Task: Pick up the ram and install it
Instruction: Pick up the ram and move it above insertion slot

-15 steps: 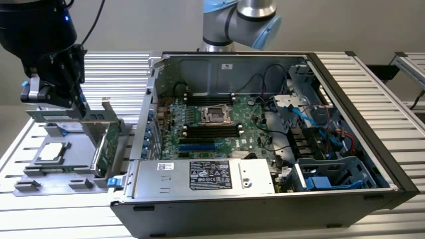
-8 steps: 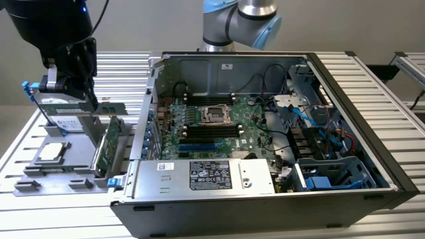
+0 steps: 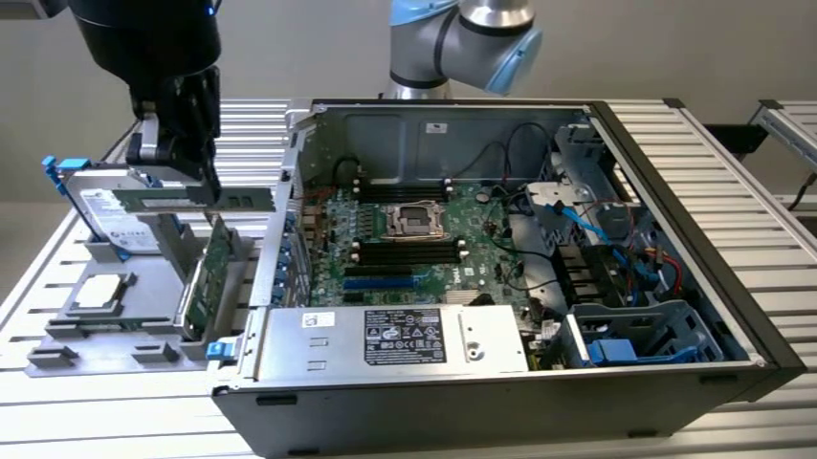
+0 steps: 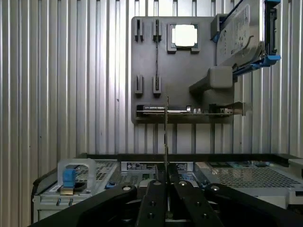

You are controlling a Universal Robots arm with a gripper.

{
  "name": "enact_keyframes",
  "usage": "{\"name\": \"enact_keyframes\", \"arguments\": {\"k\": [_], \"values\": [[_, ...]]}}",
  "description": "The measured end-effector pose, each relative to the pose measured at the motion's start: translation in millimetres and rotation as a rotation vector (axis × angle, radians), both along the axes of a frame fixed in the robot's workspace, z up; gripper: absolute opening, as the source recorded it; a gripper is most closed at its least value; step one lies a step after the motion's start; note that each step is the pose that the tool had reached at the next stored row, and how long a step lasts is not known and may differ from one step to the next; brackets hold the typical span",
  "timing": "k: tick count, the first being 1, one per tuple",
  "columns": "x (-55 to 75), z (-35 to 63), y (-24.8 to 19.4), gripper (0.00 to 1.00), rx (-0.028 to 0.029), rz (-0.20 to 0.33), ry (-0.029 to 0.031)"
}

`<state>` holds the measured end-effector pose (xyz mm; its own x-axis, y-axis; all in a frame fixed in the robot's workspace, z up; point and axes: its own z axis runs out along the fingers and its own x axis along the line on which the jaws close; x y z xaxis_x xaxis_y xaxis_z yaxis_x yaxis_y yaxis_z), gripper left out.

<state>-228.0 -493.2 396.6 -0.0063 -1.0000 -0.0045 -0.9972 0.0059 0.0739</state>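
My gripper (image 3: 195, 185) hangs over the grey parts holder (image 3: 128, 296) on the exterior view's left and is shut on the ram (image 3: 245, 200), a long thin green stick held level above the holder. In the wrist view the ram (image 4: 165, 137) is edge-on, a thin line running out from between the two dark fingers (image 4: 152, 198) of the gripper (image 4: 165, 183). The open computer case (image 3: 664, 239) lies to the exterior view's right, with the motherboard's dark memory slots (image 3: 406, 252) beside the processor socket (image 3: 414, 220).
On the holder stand the wider green expansion card (image 3: 209, 277), a silver hard drive with blue rails (image 3: 109, 215) and a square processor chip (image 3: 102, 293). The case's metal side wall (image 3: 297, 182) rises between the holder and the motherboard. A power supply (image 3: 396, 339) fills the case's front.
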Motion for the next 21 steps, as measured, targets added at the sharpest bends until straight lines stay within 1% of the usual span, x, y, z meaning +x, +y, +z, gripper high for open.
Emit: {"name": "enact_keyframes", "arguments": {"k": [4,8,17,21], "values": [[11.6,-0.1,6.5,0.13,-0.0007,0.0,0.0028],[22.8,-0.6,12.7,0.13,-0.0038,0.0,0.0067],[49.6,-4.4,32.6,0.13,-0.0053,0.0,0.0104],[62.7,-6.0,40.6,0.13,-0.0054,0.0,0.0113]]}}
